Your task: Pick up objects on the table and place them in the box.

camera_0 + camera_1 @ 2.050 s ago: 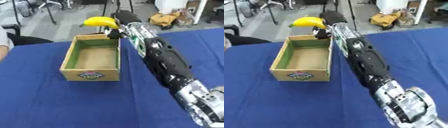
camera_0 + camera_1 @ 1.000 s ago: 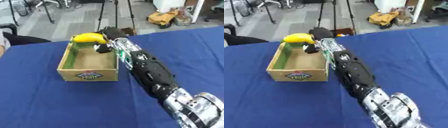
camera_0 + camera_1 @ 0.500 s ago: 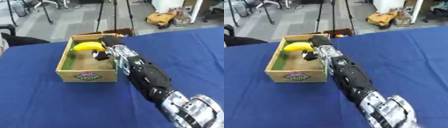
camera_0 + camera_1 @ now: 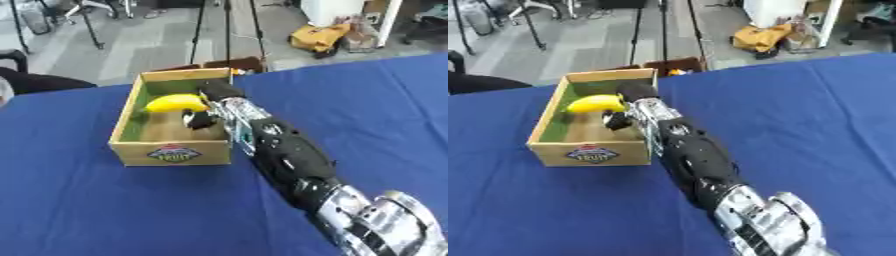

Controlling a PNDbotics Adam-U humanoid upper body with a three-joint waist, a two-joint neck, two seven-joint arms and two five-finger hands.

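Blue cloth covers the table (image 4: 79, 200); my right hand (image 4: 208, 107) reaches into the box (image 4: 171, 152), fingers curled round the banana (image 4: 175, 102) just above its floor.

I had both eyes of the head camera looking down and forward over the blue table (image 4: 105, 210), close enough that my right arm (image 4: 289, 160) filled the lower right and ran up the middle. The two pictures shared nearly everything: the box (image 4: 171, 152), the tablecloth, the grey floor beyond the far edge. In the right eye view the box (image 4: 588, 150) sat further left in the picture, and the arm did too.
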